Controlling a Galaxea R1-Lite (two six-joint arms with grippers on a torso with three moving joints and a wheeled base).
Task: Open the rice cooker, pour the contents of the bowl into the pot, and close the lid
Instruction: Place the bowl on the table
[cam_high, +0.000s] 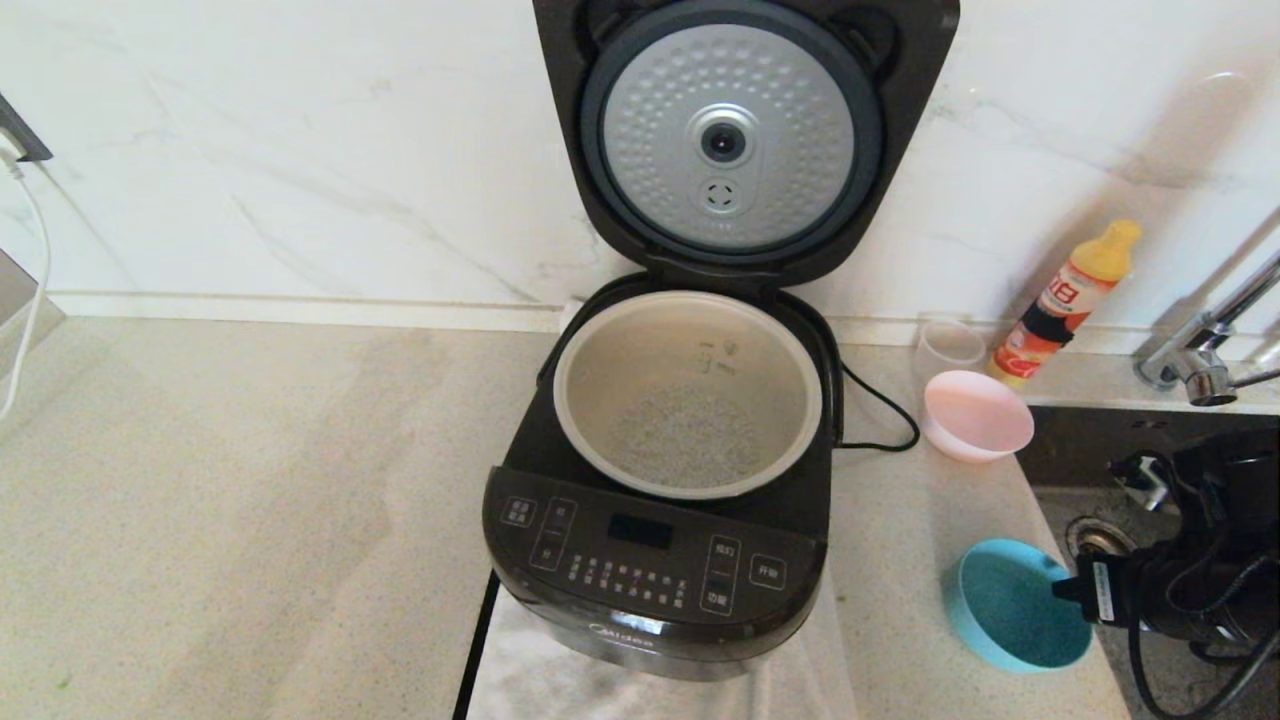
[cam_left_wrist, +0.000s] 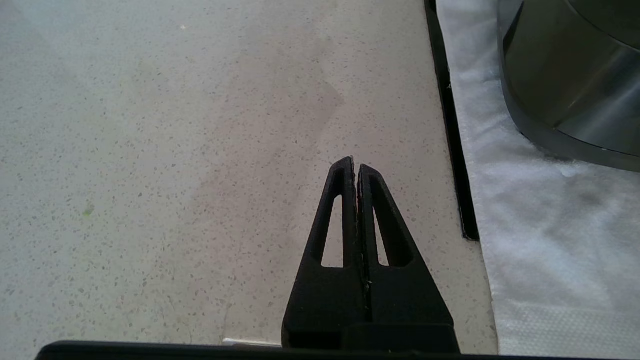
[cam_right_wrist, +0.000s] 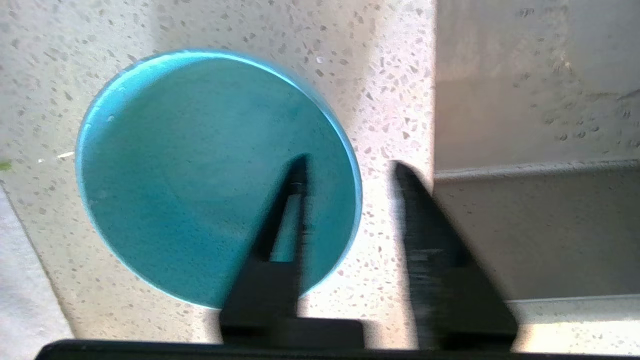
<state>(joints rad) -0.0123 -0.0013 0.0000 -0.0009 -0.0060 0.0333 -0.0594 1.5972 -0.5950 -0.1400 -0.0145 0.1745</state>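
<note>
The black rice cooker (cam_high: 650, 570) stands mid-counter with its lid (cam_high: 740, 140) hinged upright, silver dimpled disc facing me. Pale grains (cam_high: 690, 440) lie on the floor of the pot (cam_high: 640, 350). A blue bowl (cam_high: 1010, 610) (cam_right_wrist: 200, 165) sits empty on the counter to the cooker's right front. My right gripper (cam_high: 1062, 592) (cam_right_wrist: 349, 164) is open astride the bowl's rim, one finger over the inside, the other outside above the counter. My left gripper (cam_left_wrist: 355, 162) is shut and empty over bare counter, left of the cooker's base (cam_left_wrist: 565, 90).
A pink bowl (cam_high: 977, 413), a clear cup (cam_high: 947, 347) and an orange bottle (cam_high: 1065, 305) stand at the back right. The sink (cam_high: 1100, 530) and faucet (cam_high: 1200, 350) lie right of the blue bowl. A white cloth (cam_left_wrist: 540, 225) lies under the cooker. Its cord (cam_high: 880, 410) loops right.
</note>
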